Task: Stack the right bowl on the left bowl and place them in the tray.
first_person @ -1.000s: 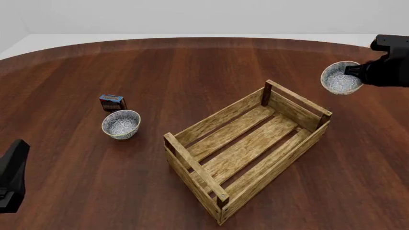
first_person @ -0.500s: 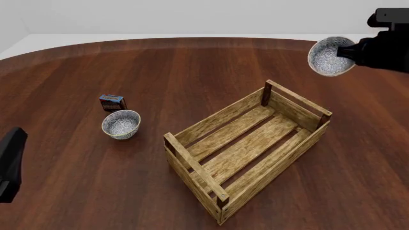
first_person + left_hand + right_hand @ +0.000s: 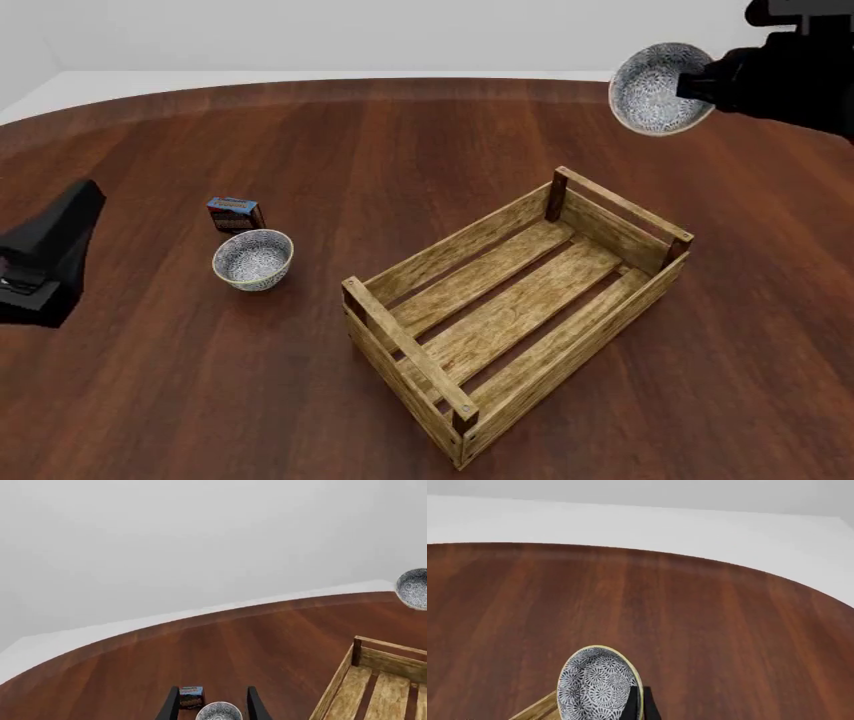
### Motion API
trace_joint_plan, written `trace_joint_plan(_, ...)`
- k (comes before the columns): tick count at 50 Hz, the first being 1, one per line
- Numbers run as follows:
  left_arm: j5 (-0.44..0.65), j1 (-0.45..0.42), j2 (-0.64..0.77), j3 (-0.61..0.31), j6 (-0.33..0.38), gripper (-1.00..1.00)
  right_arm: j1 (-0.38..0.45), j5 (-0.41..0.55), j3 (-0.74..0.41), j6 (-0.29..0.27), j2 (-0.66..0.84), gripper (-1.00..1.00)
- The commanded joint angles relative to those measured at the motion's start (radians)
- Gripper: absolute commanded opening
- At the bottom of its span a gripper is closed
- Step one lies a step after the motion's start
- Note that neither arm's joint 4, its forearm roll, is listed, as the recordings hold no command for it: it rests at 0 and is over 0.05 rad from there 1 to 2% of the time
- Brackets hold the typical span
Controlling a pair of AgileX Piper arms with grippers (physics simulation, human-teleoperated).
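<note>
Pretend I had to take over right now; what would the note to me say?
Right tool: shut on the right bowl, held tilted in the air past the tray's far end.
Left tool: open, holding nothing, fingers pointing toward the left bowl.
Left bowl sits on the table beside the small red-blue box. Tray has nothing in it.
Done: right bowl picked up.
Left: stack it on the left bowl, then put both in the tray.

Dark wooden table [image 3: 400, 150], bearing slatted tray [image 3: 514, 310], patterned left bowl [image 3: 252, 258] and small red-blue box [image 3: 234, 213] just beyond it.
</note>
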Motion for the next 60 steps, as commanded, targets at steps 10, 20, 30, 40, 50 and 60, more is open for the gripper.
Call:
trace_joint_plan(10,-0.023,-0.113,0.16,-0.134,0.048,1.0,0.084,-0.029,0.005,-0.03,-0.041,-1.0)
trace_joint_plan(20,-0.003,-0.181,0.225,-0.208,0.066,1.0,0.132,-0.061,0.036,-0.015,-0.066,-1.0)
trace_joint_plan(30,0.015,-0.208,0.245,-0.254,0.063,1.0,0.173,-0.069,0.045,0.001,-0.083,-1.0)
trace_joint_plan(40,0.023,-0.273,0.304,-0.318,0.067,1.0,0.22,-0.084,0.072,0.008,-0.114,-1.0)
trace_joint_plan(50,0.013,-0.333,0.378,-0.375,0.05,1.0,0.251,-0.086,0.084,0.008,-0.134,-1.0)
trace_joint_plan(60,-0.021,-0.379,0.453,-0.414,0.023,1.0,0.271,-0.092,0.071,-0.001,-0.121,-1.0)
